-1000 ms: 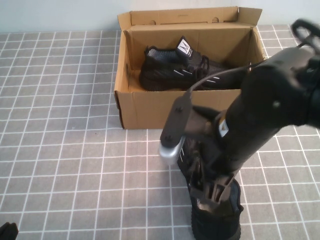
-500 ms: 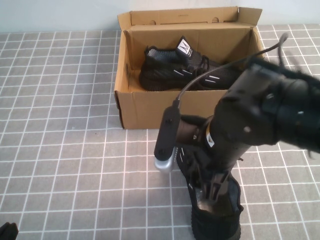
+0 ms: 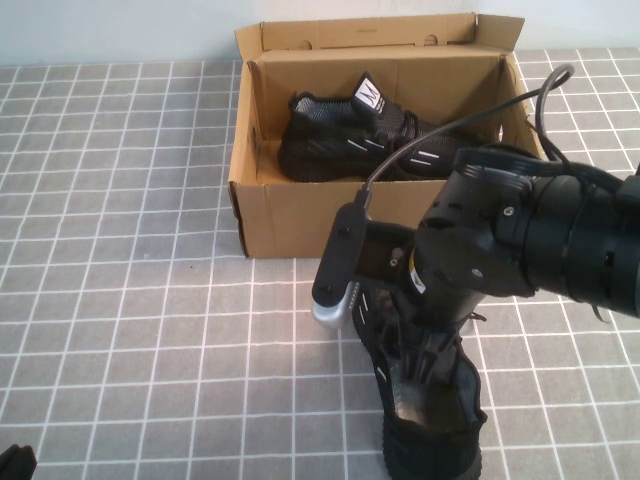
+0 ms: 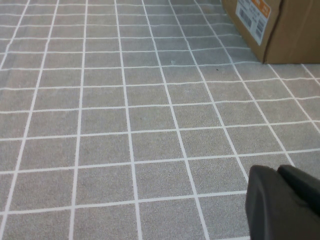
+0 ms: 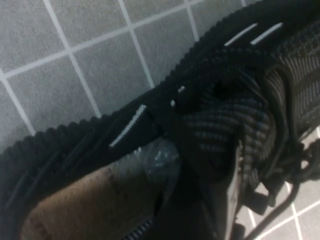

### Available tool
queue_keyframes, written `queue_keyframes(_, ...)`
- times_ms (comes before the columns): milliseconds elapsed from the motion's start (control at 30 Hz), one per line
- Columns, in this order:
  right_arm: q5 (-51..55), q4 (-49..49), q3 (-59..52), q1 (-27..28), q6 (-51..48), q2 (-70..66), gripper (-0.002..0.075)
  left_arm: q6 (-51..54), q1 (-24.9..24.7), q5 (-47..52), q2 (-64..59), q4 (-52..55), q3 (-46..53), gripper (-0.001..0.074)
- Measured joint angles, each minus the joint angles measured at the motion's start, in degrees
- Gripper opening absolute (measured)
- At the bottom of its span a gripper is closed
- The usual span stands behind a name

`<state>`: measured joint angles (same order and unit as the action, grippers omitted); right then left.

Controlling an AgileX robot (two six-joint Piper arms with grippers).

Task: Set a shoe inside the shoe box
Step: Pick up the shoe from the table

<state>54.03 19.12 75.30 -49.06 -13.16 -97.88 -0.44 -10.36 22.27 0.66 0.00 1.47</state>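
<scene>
The shoe [image 3: 432,442], a black knit sneaker, lies on the tiled mat in front of the shoe box [image 3: 300,215], with its opening facing up. My right gripper [image 3: 424,372] stands open right over that opening, pointing down into it. In the right wrist view one dark finger [image 5: 231,196] sits beside the shoe's tongue and laces [image 5: 225,115], above the brown insole [image 5: 85,200]. The shoe rests on the mat. My left gripper [image 4: 285,204] is shut and empty, low at the near left corner [image 3: 14,463].
An identical-looking black sneaker [image 3: 350,140] lies inside the box along its back wall. The box's flaps stand upright. Its labelled corner [image 4: 280,25] shows in the left wrist view. Grey tiled mat [image 3: 130,300] spreads to the left of the shoe.
The right arm has swung lower and turned over the shoe, with its gripper staying at the shoe's opening. The shoe, the box and the left gripper have not moved.
</scene>
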Motion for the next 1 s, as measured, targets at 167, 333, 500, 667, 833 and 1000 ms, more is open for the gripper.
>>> queue_keyframes(167, -0.32, -0.44, 0.00, 0.00, 0.00, -0.72, 0.0504, 0.00, 0.00, 0.00, 0.00, 0.00, 0.00, -0.0001)
queue_keyframes(333, -0.82, -0.64, 0.00, 0.00, 0.03, -0.81, 0.0393, 0.00, 0.00, 0.00, 0.00, 0.00, 0.00, -0.0001)
queue_keyframes(500, -1.19, -0.64, 0.00, -0.11, 0.12, -0.85, 0.0218, 0.00, 0.00, 0.00, 0.00, 0.00, 0.00, -0.0001)
queue_keyframes(667, -0.96, -1.26, 0.00, -0.22, 0.25, -0.85, 0.0039, 0.00, 0.00, 0.00, 0.00, 0.00, 0.00, -0.0001)
queue_keyframes(833, 0.96, -3.52, 0.00, -0.22, 0.46, 0.23, -0.0003, 0.00, 0.00, 0.00, 0.00, 0.00, 0.00, -0.0001)
queue_keyframes(1000, 5.02, -7.49, 0.00, -0.22, 0.46, 5.36, -0.0005, 0.00, 0.00, 0.00, 0.00, 0.00, 0.00, -0.0001)
